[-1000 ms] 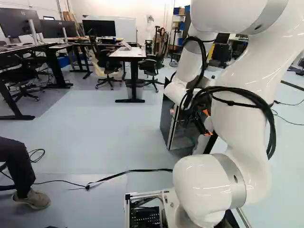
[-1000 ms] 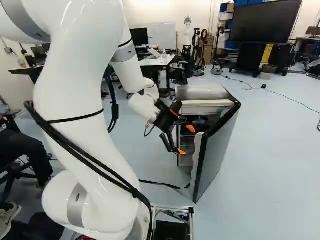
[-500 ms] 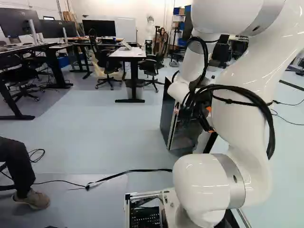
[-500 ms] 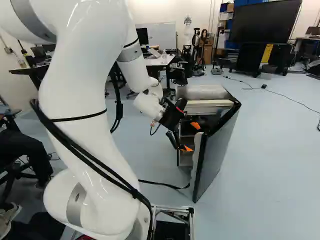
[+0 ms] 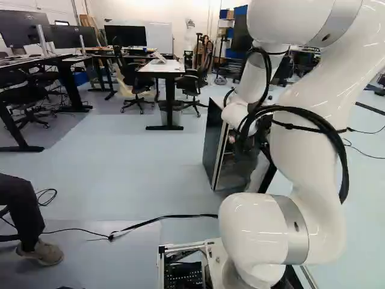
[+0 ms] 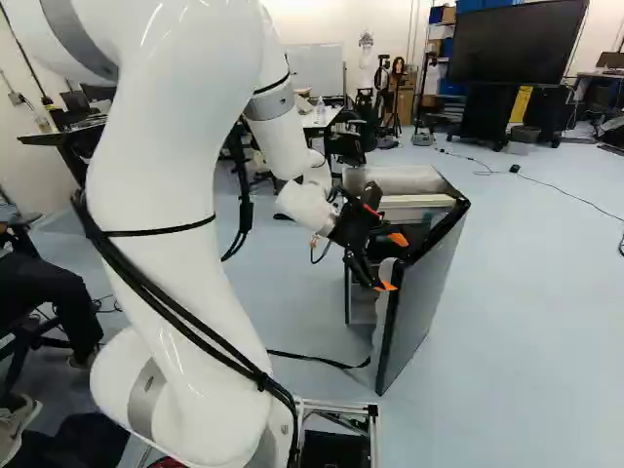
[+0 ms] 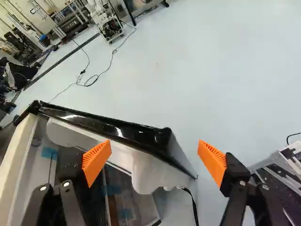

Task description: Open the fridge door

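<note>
The fridge point(image 6: 395, 183) stands ahead of the arm with its door point(image 6: 421, 302) partly open, swung out on the right side in the right base view. My gripper point(image 6: 392, 262) is at the door's inner side near its top. In the wrist view the gripper point(image 7: 155, 160) has its fingers wide apart. The door's black top edge point(image 7: 108, 129) runs ahead of them, its free end lying between their lines; one finger is over the fridge's inside, the other beyond the door's free end. No contact can be made out. Cables and arm hide most of the gripper in the left base view.
A white desk point(image 5: 162, 67) with chairs stands behind the fridge, and a large screen point(image 6: 517, 41) is farther right. A black cable point(image 5: 162, 217) crosses the floor before the base. Another robot point(image 7: 106, 23) stands far off. A person's leg point(image 5: 21, 208) is at the left.
My gripper has moved rightward in the right base view, across the fridge's front opening and closer to the open door. The fridge, its door and the base have not visibly moved.
</note>
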